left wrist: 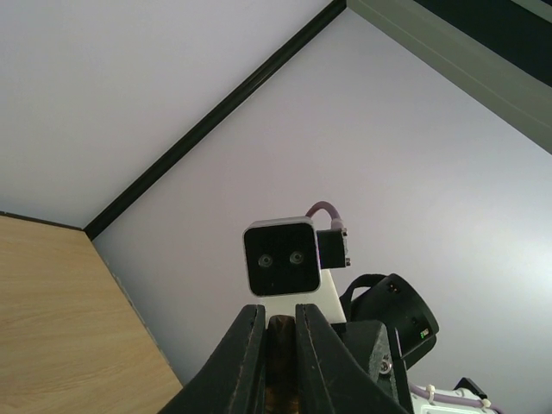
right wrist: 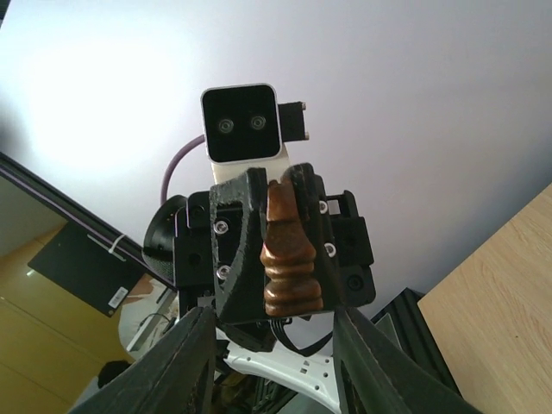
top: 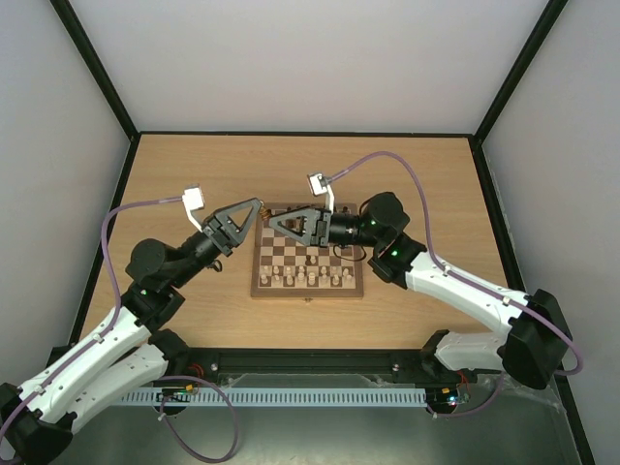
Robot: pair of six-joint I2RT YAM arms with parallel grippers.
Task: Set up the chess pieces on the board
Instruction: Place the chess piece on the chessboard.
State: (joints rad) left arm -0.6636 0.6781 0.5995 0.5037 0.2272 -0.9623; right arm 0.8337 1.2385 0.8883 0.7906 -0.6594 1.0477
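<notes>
The board (top: 310, 293) lies mid-table. My left gripper (top: 257, 204) hovers over its far left corner, pointing right. In the left wrist view it (left wrist: 280, 312) is shut on a dark brown chess piece (left wrist: 281, 349), which is pinched between the fingers. The right wrist view shows that piece (right wrist: 291, 259) from the front, base down, in the left gripper's jaws. My right gripper (top: 272, 225) faces the left one, tip to tip, above the board's far rows. Its fingers (right wrist: 185, 362) are spread wide and empty on either side of the piece's base. One small dark piece (top: 312, 259) stands mid-board.
Pale cream pieces (top: 308, 279) stand in the board's two near rows. The right arm (top: 387, 247) covers the board's far right corner. Grey walls with black frame posts (top: 107, 92) enclose the table. Purple cables loop from each wrist camera.
</notes>
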